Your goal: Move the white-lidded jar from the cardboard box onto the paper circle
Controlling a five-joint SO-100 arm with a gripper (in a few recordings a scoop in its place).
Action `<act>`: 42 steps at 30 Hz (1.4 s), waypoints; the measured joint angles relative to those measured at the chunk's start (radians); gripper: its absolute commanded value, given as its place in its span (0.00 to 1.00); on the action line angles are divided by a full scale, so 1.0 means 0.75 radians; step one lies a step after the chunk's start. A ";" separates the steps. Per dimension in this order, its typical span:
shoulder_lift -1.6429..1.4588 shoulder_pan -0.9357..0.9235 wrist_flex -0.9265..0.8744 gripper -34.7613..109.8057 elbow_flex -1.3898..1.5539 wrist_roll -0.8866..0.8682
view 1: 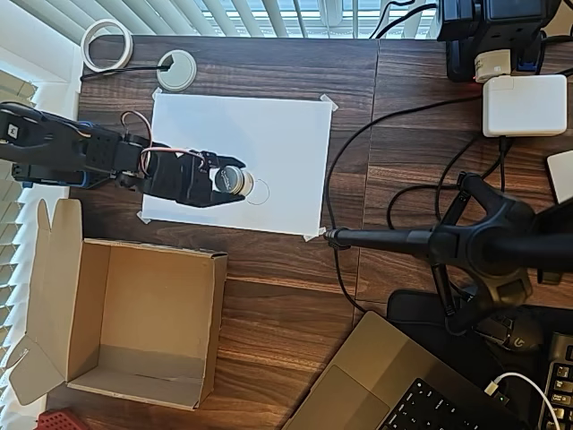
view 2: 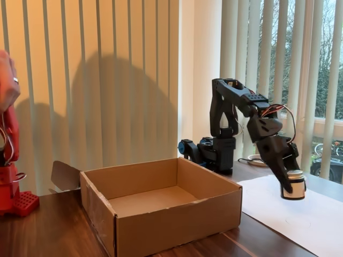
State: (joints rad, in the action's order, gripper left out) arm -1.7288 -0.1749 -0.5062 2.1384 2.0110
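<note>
The white-lidded jar [view 1: 235,181] sits between the two fingers of the pincer [view 1: 226,182], which is closed around its sides; in the fixed view the jar [view 2: 293,184] hangs just under the black pincer [view 2: 292,187], its base lifted clear of the white paper sheet [view 1: 286,143]. In the overhead view the jar lies over the lower middle part of that sheet, just left of the paper circle [view 1: 259,191], whose thin pencilled outline peeks out beside the jar's right edge. A fainter pencilled outline shows on the sheet in the fixed view, nearer the camera than the jar. The black arm [view 1: 72,152] reaches in from the left edge of the overhead view, and in the fixed view it bends down from its base near the window blinds. The cardboard box [view 1: 134,313] stands open on the dark wood counter [view 1: 269,278], below and to the left of the sheet in the overhead view, well apart from the jar. A ring of white tape [view 1: 106,45] and a white round grommet [view 1: 176,70] lie near the counter's top edge in the overhead view.
</note>
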 measured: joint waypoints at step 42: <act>0.444 0.037 0.014 0.33 -0.233 -0.045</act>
State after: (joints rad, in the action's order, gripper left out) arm -1.3959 -0.1473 -0.4955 1.9635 1.9773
